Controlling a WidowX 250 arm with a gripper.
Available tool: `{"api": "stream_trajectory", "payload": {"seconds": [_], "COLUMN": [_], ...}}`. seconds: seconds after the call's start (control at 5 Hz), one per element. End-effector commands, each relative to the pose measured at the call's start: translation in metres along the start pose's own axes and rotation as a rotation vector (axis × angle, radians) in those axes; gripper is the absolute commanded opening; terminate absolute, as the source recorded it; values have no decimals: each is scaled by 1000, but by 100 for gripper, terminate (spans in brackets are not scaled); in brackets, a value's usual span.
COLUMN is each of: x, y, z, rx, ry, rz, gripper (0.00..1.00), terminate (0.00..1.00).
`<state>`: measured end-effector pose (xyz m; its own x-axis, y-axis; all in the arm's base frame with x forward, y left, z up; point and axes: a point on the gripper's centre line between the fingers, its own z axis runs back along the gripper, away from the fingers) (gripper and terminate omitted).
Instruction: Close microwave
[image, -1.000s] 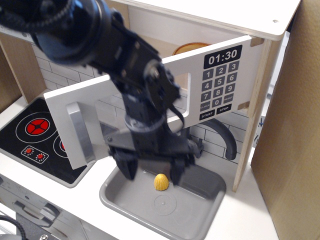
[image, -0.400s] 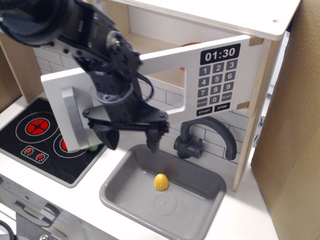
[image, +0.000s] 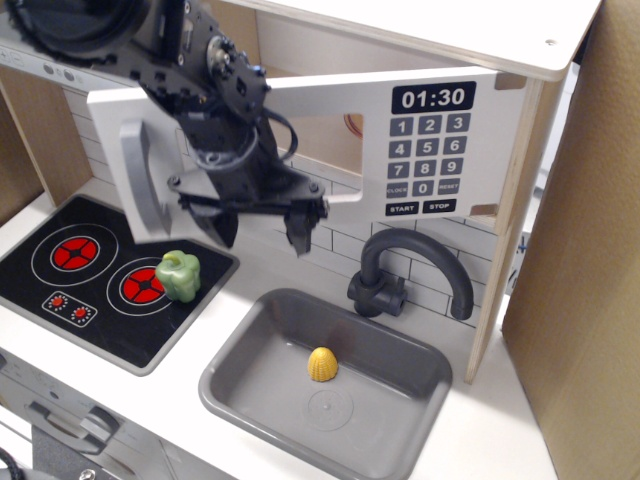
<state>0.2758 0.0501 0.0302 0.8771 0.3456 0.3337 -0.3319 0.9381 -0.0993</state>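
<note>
The microwave (image: 430, 150) sits under the top shelf. Its wide white door (image: 330, 110) stands partly open, swung out a little toward me, hinged at the right. It has a black 01:30 clock, a keypad and a grey bar handle (image: 140, 195) at its left end. My black gripper (image: 258, 228) is open and empty. It hangs in front of the door's window area, pressed against or just before the door face; contact cannot be told. The arm hides most of the window.
A grey sink (image: 330, 385) holds a small yellow toy (image: 321, 364). A black faucet (image: 415, 270) stands behind it. A green pepper (image: 178, 275) sits on the black stovetop (image: 70, 285). A wooden side panel (image: 515, 220) and a cardboard wall (image: 585, 260) stand at right.
My gripper has risen from over the sink and moved left and back against the door. The door has swung toward the microwave, uncovering the faucet and the green pepper.
</note>
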Motion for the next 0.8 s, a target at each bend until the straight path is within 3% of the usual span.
{"api": "stream_trajectory", "payload": {"seconds": [0.0, 0.6], "x": [51, 83], "y": [6, 10], "z": [4, 2], "rx": [5, 2], "ry": [-89, -112], "rz": [24, 75], "gripper": [100, 100], "terminate": [0, 0]}}
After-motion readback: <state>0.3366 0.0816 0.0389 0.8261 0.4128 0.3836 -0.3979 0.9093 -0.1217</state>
